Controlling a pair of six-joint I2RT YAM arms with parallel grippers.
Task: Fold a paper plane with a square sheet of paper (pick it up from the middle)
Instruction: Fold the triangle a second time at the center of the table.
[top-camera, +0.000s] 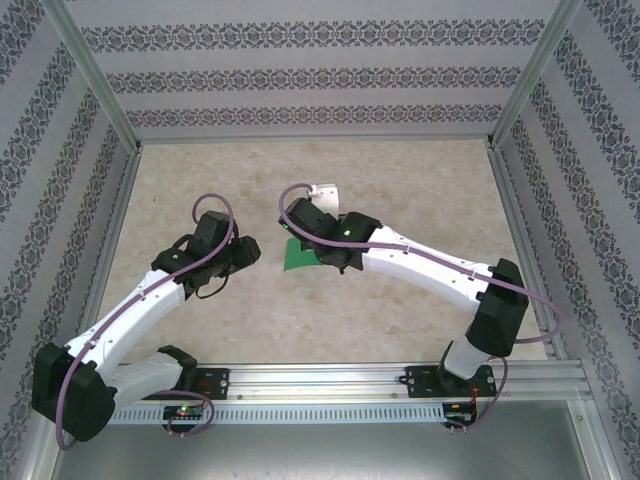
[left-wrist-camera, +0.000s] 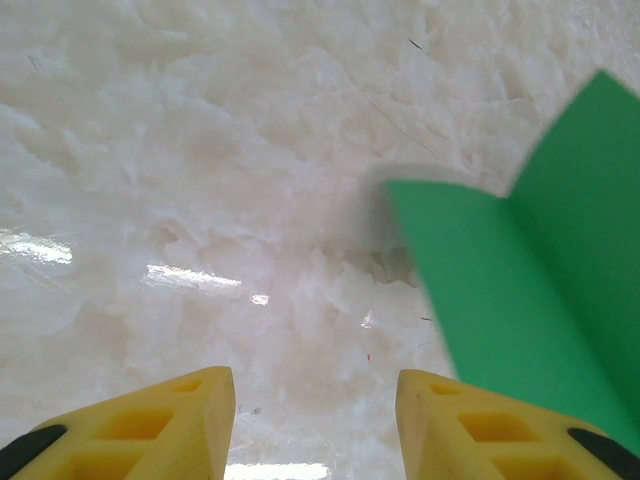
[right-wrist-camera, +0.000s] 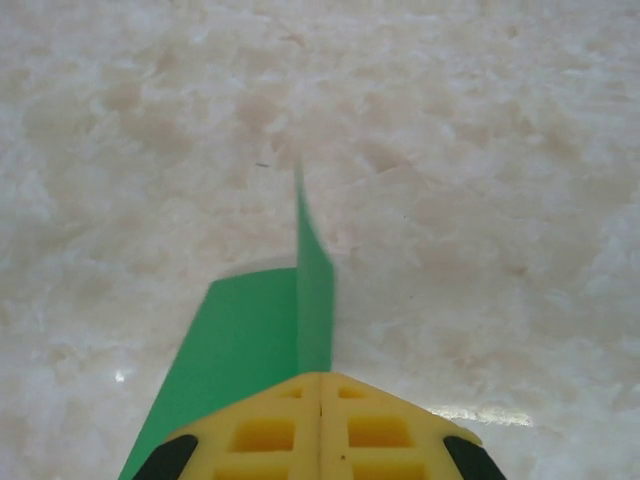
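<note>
**Right tool pinches the creased green paper; left tool stands apart beside it**

The right tool (right-wrist-camera: 320, 398) has its two yellow fingers (right-wrist-camera: 262, 432) pressed flat together, and the green paper (right-wrist-camera: 250, 340) is clamped between them. Straight ahead of the tips, one flap of the paper stands on edge as a thin upright blade. A second, wider flap spreads out to this tool's left. The two flaps meet in a straight crease that runs forward from the seam between the fingers. Beyond the paper lies the pale, mottled desk (right-wrist-camera: 480, 180).

The left tool (left-wrist-camera: 316, 410) has its fingers apart, with bare desk showing in the gap. The paper sits ahead and to the right of this tool, just past its right finger. Two green panels meet there in a crease, the farther one tilted upward. Whether that finger touches the paper cannot be told.

From above, the two tools face each other near the middle of the desk. The paper (top-camera: 296, 258) is at the right tool's tip, and the left tool is near it but apart.
</note>
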